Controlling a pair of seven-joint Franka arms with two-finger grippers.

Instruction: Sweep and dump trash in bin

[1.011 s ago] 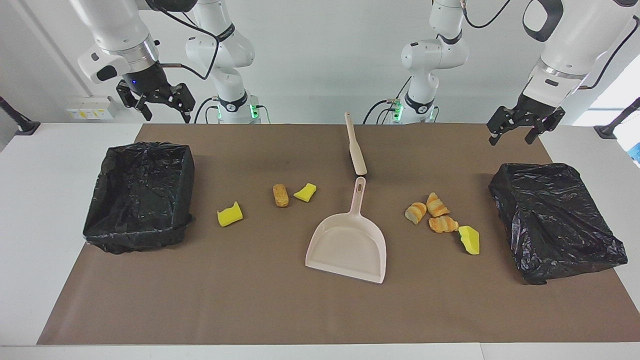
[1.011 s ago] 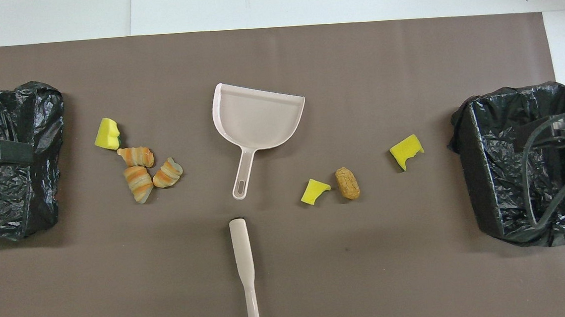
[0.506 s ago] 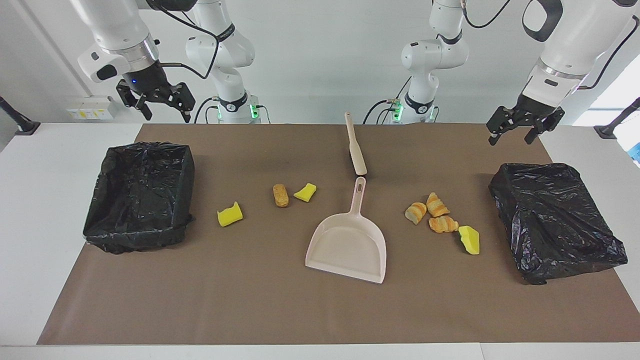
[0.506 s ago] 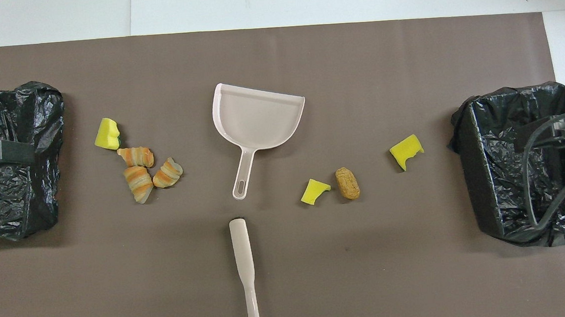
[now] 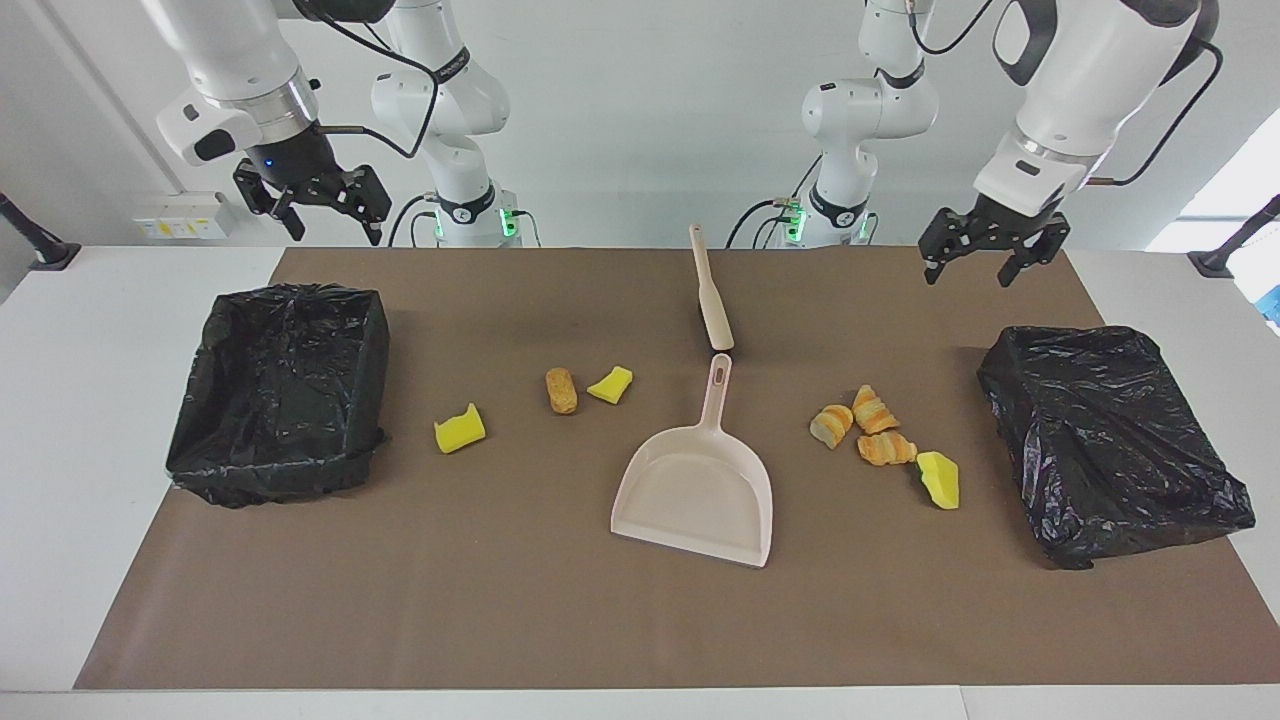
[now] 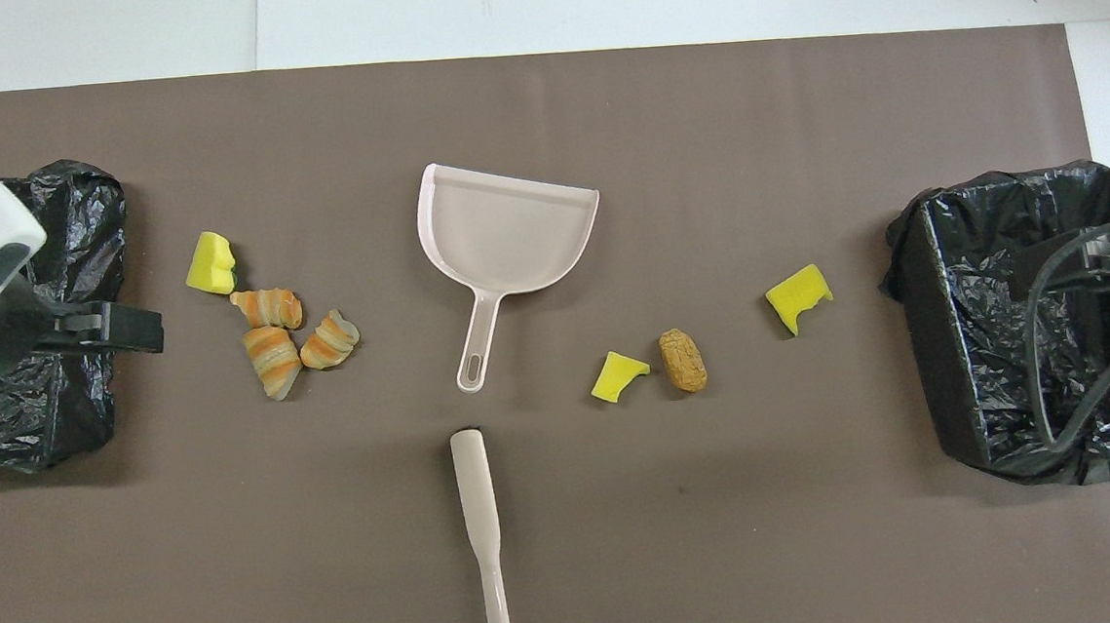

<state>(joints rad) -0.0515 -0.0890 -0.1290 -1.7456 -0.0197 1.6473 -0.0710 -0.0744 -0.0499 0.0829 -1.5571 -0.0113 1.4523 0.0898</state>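
Brown matting (image 5: pixel 500 620) covers the white table, and on it the trash lies in two scatters. Taking the dustpan (image 5: pixel 700 495) as a clock's centre in the facing view, three croissant pieces (image 5: pixel 865 428) and a yellow sponge chunk (image 5: pixel 940 480) sit at about two to three o'clock; a bread roll (image 5: pixel 561 390) and two more sponge chunks (image 5: pixel 611 384) (image 5: pixel 460 428) lie at ten. A hand brush (image 5: pixel 711 290) lies at twelve, handle pointing toward the robots, its bristles hard to make out. Black-lined bins (image 5: pixel 280 390) (image 5: pixel 1110 440) close off each end. Both grippers hang in the air, fingers spread and empty: the left gripper (image 5: pixel 982 262) over the matting near its bin, the right gripper (image 5: pixel 318 210) near its own bin.
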